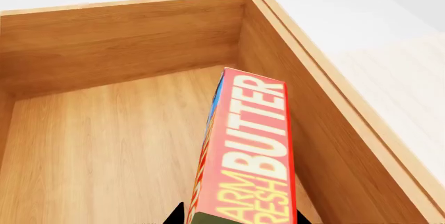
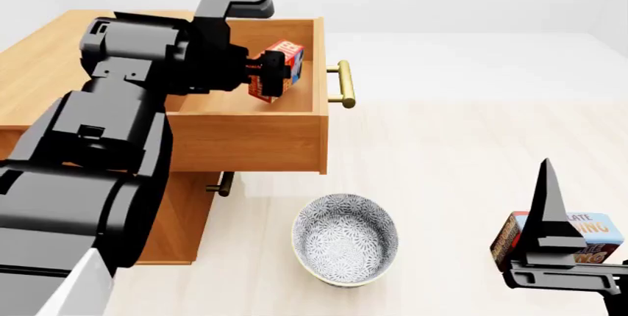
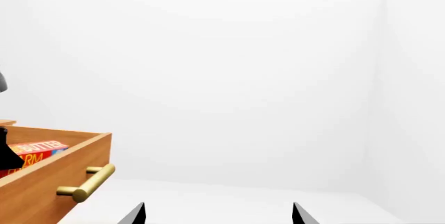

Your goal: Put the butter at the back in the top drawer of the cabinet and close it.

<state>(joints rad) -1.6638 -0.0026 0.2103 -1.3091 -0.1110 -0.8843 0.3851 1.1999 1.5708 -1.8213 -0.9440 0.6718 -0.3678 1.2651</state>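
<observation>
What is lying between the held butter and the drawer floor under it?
Nothing: the left wrist view shows bare wood of the top drawer below the butter.

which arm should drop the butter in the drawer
Left. Its gripper already holds the butter over the open top drawer; the right gripper is far off, jaws open and empty.

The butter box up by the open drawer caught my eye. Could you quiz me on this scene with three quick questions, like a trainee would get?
1. True or false: the top drawer is shut.
2. Which arm holds the butter: A left, B right, C neither?
3. Fill in: the patterned bowl sits on the ____, in front of the cabinet.

Key
1. False; it is pulled out, its brass handle well clear of the front.
2. A; the left gripper grips it above the drawer's inside. The right gripper is empty, fingers apart.
3. Table.
</observation>
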